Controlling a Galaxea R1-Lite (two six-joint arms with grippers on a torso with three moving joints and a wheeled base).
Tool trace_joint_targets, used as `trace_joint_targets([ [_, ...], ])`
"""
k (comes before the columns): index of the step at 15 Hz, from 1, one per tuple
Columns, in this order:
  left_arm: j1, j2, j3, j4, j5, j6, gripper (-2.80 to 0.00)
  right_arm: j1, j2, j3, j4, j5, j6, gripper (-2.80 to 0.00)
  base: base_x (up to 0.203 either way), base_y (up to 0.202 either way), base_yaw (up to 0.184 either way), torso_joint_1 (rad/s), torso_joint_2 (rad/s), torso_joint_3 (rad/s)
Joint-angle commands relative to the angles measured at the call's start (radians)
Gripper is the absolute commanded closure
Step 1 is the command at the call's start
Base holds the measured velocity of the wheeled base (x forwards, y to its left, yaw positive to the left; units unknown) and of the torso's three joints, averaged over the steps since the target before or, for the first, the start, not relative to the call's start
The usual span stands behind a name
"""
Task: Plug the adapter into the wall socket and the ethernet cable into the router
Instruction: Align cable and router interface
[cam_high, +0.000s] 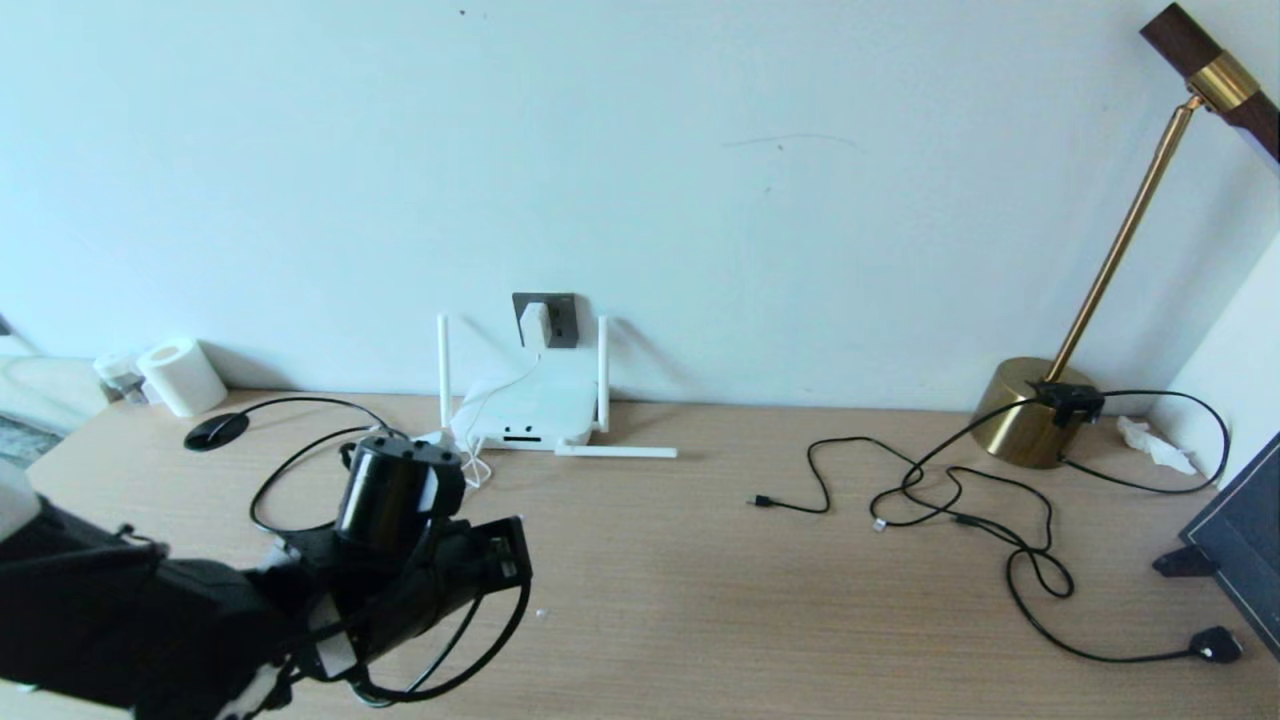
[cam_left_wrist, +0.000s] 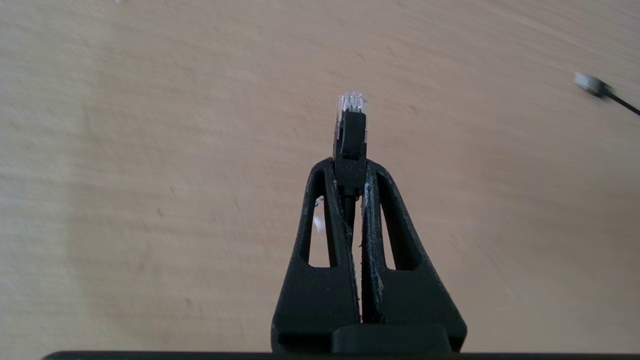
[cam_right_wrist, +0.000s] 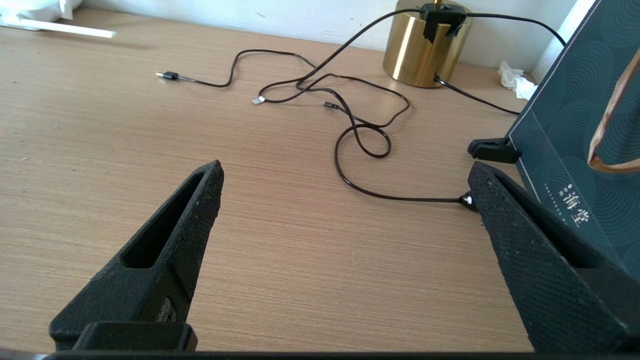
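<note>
Left hand (cam_left_wrist: 350, 172) hiding ethernet cable (cam_left_wrist: 351, 131)

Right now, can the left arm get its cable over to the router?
Probably yes. The left gripper is shut on the ethernet cable, and only bare table and a thin white cord lie between it and the router.

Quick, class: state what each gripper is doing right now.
Left gripper: shut on the ethernet cable, clear plug tip sticking out past the fingers.
Right gripper: open, holding nothing, above the desk.
</note>
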Motion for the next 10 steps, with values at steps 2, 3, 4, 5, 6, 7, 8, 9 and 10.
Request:
trace_joint_targets([
  [2,0.005,0.087,-0.05,-0.014,0.04,0.11,0.0,0.0,0.0,0.0,-0.001,0.0,0.0,-2.8,0.0,0.0,0.0,0.0,0.0,0.0],
  [3,0.016,0.118,-0.057,-0.018,0.041,0.128,0.0,0.0,0.0,0.0,-0.001,0.0,0.0,-2.8,0.0,0.0,0.0,0.0,0.0,0.0],
  [4,0.04,0.153,-0.074,-0.019,0.041,0.147,0.0,0.0,0.0,0.0,-0.001,0.0,0.0,-2.8,0.0,0.0,0.0,0.0,0.0,0.0],
  [5,0.083,0.189,-0.097,-0.021,0.037,0.173,0.0,0.0,0.0,0.0,-0.001,0.0,0.0,-2.8,0.0,0.0,0.0,0.0,0.0,0.0],
  [6,0.112,0.218,-0.125,-0.022,0.032,0.188,0.0,0.0,0.0,0.0,-0.001,0.0,0.0,-2.8,0.0,0.0,0.0,0.0,0.0,0.0],
  [7,0.134,0.25,-0.156,-0.022,0.03,0.194,0.0,0.0,0.0,0.0,-0.001,0.0,0.0,-2.8,0.0,0.0,0.0,0.0,0.0,0.0],
  [8,0.156,0.272,-0.185,-0.022,0.027,0.198,0.0,0.0,0.0,0.0,-0.001,0.0,0.0,-2.8,0.0,0.0,0.0,0.0,0.0,0.0],
  [9,0.173,0.286,-0.207,-0.022,0.023,0.207,0.0,0.0,0.0,0.0,-0.001,0.0,0.0,-2.8,0.0,0.0,0.0,0.0,0.0,0.0],
  [10,0.188,0.302,-0.235,-0.022,0.006,0.218,0.0,0.0,0.0,0.0,-0.001,0.0,0.0,-2.8,0.0,0.0,0.0,0.0,0.0,0.0],
])
